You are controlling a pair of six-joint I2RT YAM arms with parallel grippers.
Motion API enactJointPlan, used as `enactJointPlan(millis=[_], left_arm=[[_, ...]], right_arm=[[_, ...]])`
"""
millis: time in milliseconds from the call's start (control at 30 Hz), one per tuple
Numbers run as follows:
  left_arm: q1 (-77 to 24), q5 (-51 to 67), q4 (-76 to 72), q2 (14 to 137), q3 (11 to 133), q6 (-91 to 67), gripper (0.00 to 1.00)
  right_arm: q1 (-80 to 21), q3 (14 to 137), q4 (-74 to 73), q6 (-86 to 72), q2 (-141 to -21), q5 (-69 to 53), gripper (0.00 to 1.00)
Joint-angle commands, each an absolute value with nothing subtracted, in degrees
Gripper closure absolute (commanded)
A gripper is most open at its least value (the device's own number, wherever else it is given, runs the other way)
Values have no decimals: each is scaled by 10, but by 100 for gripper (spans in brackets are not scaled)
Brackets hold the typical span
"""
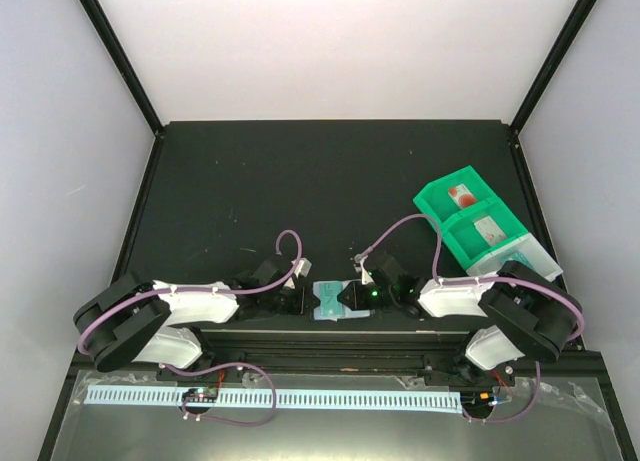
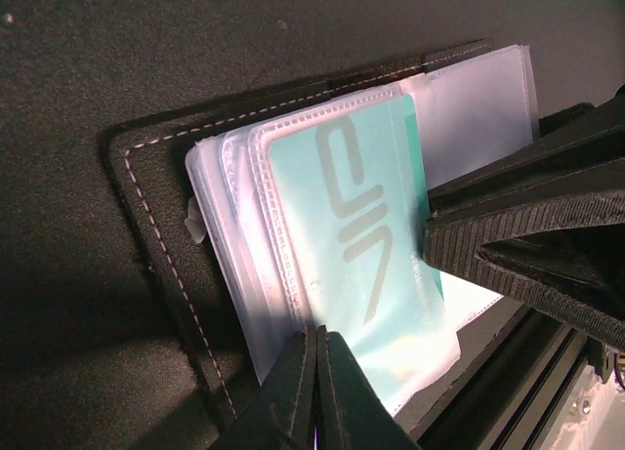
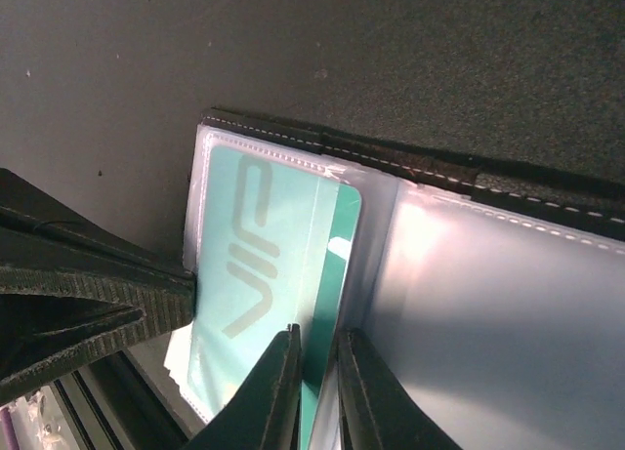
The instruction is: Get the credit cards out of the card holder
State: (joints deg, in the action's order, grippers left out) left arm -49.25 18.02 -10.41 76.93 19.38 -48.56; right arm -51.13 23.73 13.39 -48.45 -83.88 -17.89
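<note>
Card holder [image 1: 328, 302]: black wallet with pale stitching, lying open and flat on the table [image 1: 250, 191], low in the centre of the top view, between the two arms' tips.
Clear sleeve [image 2: 227, 225]: a stack of see-through plastic pockets fanned over the wallet's inside, filling the middle of both wrist views.
Credit card [image 3: 249, 245]: teal, printed with large pale "VIP" letters. It sits in the front pocket of the stack. In the right wrist view one long edge runs down the frame into the gap between that arm's fingers.
Second pocket [image 3: 488, 323]: frosted, lower right of the right wrist view. What it holds cannot be made out.
Left end effector [image 2: 314, 391]: at the bottom centre of its own view, jaws pressed together with no gap, pinching the lower edge of the clear sleeve.
Right end effector [image 3: 317, 377]: at the bottom centre of its own view, fingers [image 3: 278, 391] almost together, closing on the teal card's edge.
Spacing: the two end effectors sit just beside each other over the wallet, one on each side of the teal card.
Green compartment tray [image 1: 432, 197]: right of the top view, well apart from the wallet. One compartment holds a pale item with a red mark, the next a grey flat piece.
</note>
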Motion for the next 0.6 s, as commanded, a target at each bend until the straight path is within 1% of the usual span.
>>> enactJointPlan(millis=[0, 167, 333, 567], left_arm=[[-497, 158, -82, 776, 186, -472, 98], [-497, 150, -71, 774, 185, -469, 98], [-498, 139, -61, 776, 184, -465, 99], [-497, 129, -54, 781, 181, -467, 98]], right_arm=[[-515, 245, 163, -490, -847, -173, 88], [-514, 238, 166, -492, -835, -171, 99], [-514, 232, 156, -493, -815, -161, 99], [-492, 218, 175, -504, -809, -199, 99]])
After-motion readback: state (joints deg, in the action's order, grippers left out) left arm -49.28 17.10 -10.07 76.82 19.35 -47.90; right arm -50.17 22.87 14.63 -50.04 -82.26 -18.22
